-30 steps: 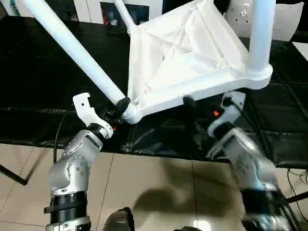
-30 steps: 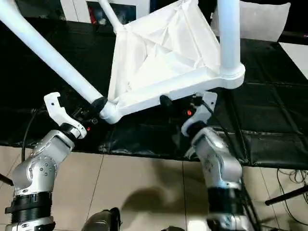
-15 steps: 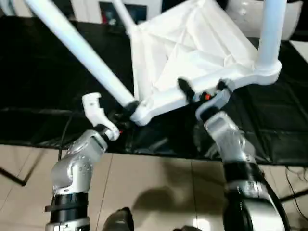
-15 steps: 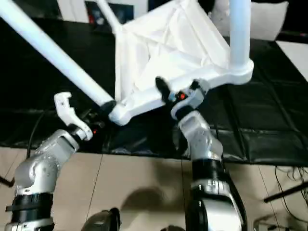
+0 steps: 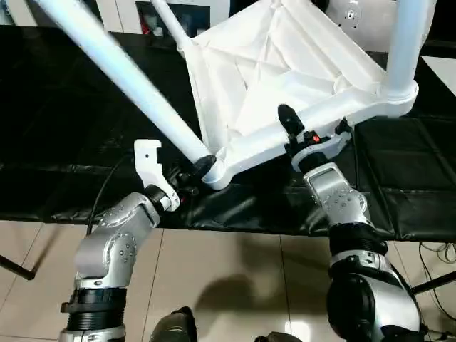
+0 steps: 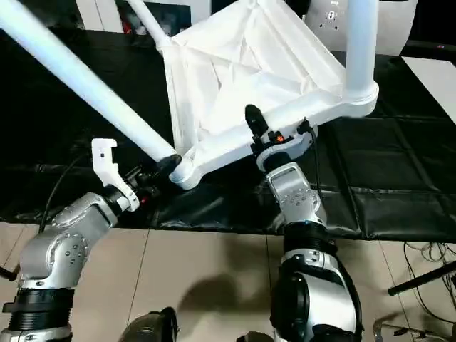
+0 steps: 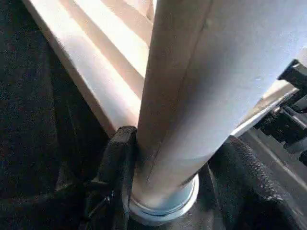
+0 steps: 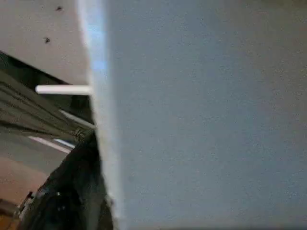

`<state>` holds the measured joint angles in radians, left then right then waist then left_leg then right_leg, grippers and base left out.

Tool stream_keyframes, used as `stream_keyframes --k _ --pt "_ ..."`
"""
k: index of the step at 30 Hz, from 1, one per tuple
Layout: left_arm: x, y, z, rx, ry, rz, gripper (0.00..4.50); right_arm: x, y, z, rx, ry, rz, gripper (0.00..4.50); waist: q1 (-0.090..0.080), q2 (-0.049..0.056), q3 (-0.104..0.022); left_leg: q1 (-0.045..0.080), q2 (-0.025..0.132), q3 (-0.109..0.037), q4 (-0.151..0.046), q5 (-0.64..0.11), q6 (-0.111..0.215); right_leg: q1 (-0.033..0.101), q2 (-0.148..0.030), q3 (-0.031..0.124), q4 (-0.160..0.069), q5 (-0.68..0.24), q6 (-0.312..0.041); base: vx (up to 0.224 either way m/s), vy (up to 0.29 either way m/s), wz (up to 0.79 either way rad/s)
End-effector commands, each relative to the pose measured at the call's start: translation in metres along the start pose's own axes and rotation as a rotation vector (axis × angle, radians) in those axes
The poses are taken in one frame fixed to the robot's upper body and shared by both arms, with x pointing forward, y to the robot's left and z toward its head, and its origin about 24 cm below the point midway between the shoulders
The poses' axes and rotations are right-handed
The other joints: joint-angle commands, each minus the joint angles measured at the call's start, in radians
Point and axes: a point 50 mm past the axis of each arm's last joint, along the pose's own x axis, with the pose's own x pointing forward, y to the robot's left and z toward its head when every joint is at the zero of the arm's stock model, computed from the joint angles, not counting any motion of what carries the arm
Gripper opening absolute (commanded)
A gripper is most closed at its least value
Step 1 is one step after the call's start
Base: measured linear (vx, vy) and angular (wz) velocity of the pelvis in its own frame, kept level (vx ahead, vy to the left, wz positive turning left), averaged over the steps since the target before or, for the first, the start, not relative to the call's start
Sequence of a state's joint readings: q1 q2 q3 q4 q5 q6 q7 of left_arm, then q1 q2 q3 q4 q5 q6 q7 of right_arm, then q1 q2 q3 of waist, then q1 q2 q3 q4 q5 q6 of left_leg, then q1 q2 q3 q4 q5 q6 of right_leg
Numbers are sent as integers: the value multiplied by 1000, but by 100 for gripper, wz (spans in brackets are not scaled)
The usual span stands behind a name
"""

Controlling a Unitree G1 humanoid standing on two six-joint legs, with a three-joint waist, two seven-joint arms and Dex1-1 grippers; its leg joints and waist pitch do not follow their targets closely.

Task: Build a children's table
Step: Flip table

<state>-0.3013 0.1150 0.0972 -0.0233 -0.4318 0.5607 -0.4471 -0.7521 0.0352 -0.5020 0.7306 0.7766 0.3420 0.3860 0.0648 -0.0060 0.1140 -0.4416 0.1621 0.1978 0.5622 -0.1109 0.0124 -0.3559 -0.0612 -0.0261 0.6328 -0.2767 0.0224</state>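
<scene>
Left claw (image 5: 201, 165) grips the leg (image 5: 128, 82) at centre-left, steadying it; right claw (image 5: 313, 132) straddles the top (image 5: 285, 64)'s rim, unclosed.

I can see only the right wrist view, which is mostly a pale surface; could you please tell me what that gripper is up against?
Observer: The right gripper is at the near edge rail of the children's table top, which is tilted with its ribbed underside facing the head camera.
Operator: Thank you. What is the other arm doing?
Observer: The left gripper is shut on the near left leg, right by its corner socket.
Operator: Are other legs fitted?
Observer: Two more show: a right leg standing up from its socket and a far leg behind the top.
</scene>
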Motion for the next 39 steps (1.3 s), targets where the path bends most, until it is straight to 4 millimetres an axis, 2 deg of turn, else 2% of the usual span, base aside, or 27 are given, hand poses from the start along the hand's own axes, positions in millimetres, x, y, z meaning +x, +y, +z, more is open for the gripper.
stream_keyframes --k 1,5,7,10,11,13,15,16,17,18,20,28,33,34,37,39 --pt "3 -6 -35 -49 162 -40 200 12 24 1 -17 20 107 327 1 -12 -80 50 69 -28 -46 -79 85 15 -82 26 -54 186 -229 0 0 0" --pt "3 -6 -36 -32 167 -43 200 13 22 1 -25 28 96 296 3 -13 -89 44 66 -26 -33 -17 120 11 -77 26 -38 298 -235 0 0 0" --pt "3 -5 -37 -25 166 -39 200 13 21 1 -25 26 95 275 3 -14 -89 41 65 -25 -30 -10 133 8 -75 26 -34 323 -238 0 0 0" --pt "3 -5 -37 -10 166 -37 200 14 21 1 -23 24 95 257 4 -13 -84 42 67 -24 -33 -61 124 4 -78 27 -43 247 -241 0 0 0" --pt "3 -4 -37 -1 167 -40 200 14 22 3 -20 19 96 250 4 -11 -84 44 70 -24 -36 -79 109 3 -78 27 -46 201 -242 0 0 0" --pt "3 -4 -37 13 163 -44 200 14 22 3 -20 17 96 223 3 -11 -83 46 70 -24 -38 -91 96 1 -77 28 -48 170 -242 0 0 0" --pt "3 -4 -36 18 157 -46 200 15 22 4 -20 13 96 223 3 -10 -84 46 70 -24 -39 -90 89 1 -77 29 -47 167 -241 0 0 0" --pt "3 -4 -35 19 155 -48 200 15 22 5 -19 10 95 208 3 -10 -84 45 70 -23 -39 -89 89 1 -77 29 -46 170 -240 0 0 0" --pt "3 -4 -34 23 147 -47 235 15 22 6 -17 5 94 205 3 -11 -86 45 69 -22 -38 -85 89 0 -76 30 -45 179 -240 0 0 0" --pt "3 -3 -33 26 137 -48 256 15 22 6 -13 0 93 202 3 -10 -85 45 68 -22 -38 -86 91 -1 -77 30 -46 181 -240 0 0 0" --pt "1 -1 -25 39 102 -62 270 16 22 9 -3 -15 90 198 4 -10 -84 45 67 -21 -38 -98 88 -2 -78 32 -49 162 -239 0 0 0" --pt "-1 -1 -19 70 78 -92 270 16 21 19 0 -65 81 195 5 -6 -90 45 67 -20 -34 -61 104 -3 -75 30 -39 234 -243 0 0 0" --pt "-7 1 -17 78 73 -111 270 15 22 33 -11 -117 68 195 2 -7 -89 44 67 -19 -34 -77 100 -3 -75 31 -40 219 -250 0 0 0" --pt "-11 5 -15 72 59 -100 270 14 21 43 -15 -154 55 195 3 -3 -89 45 67 -20 -34 -75 100 -4 -76 30 -40 221 -251 0 0 0" --pt "-18 12 -10 75 38 -83 270 12 20 59 -23 -207 38 195 0 -5 -89 45 67 -19 -34 -76 98 -3 -74 30 -39 230 -259 0 0 0" --pt "-18 13 -10 75 37 -83 270 11 19 61 -24 -212 36 195 0 -4 -88 45 67 -18 -34 -79 97 -4 -74 30 -39 226 -259 0 0 0"
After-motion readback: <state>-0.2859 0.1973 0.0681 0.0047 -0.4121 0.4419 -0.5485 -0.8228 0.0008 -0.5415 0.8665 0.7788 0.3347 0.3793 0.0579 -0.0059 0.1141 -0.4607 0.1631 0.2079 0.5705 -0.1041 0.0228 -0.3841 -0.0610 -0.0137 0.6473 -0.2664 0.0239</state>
